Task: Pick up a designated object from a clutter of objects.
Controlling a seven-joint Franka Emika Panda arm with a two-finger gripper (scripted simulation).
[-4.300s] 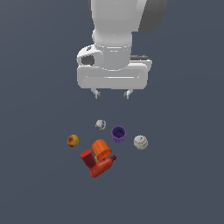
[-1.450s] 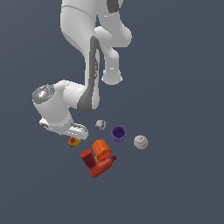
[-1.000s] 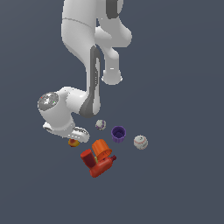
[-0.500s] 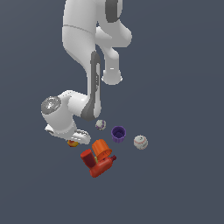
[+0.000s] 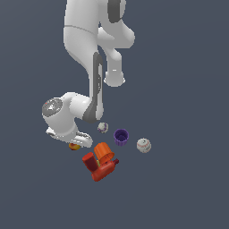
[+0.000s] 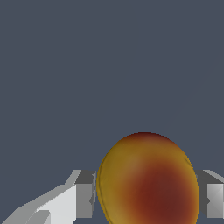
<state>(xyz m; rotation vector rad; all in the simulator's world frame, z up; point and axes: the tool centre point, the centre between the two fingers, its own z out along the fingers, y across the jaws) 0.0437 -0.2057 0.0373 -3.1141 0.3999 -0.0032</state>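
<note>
The designated object (image 5: pixel 74 146), a yellow ball with red-orange patches, lies at the exterior view's left edge of the clutter of objects (image 5: pixel 107 152). My gripper (image 5: pixel 75 143) is down over it, and the white hand hides most of the ball there. In the wrist view the ball (image 6: pixel 148 183) fills the gap between the fingers (image 6: pixel 85 197), which press against it on both sides. The gripper (image 6: pixel 146 197) is shut on it, low at the floor.
Close by are an orange cup (image 5: pixel 103 152) on red blocky pieces (image 5: pixel 103 170), a purple cup (image 5: pixel 120 137), a greyish-white ball (image 5: pixel 103 128) and a white ball with red marks (image 5: pixel 143 145). The floor is plain dark grey.
The hand swung from high above the clutter to the exterior view's left and came down over the yellow-red ball. In the last half second it barely moved.
</note>
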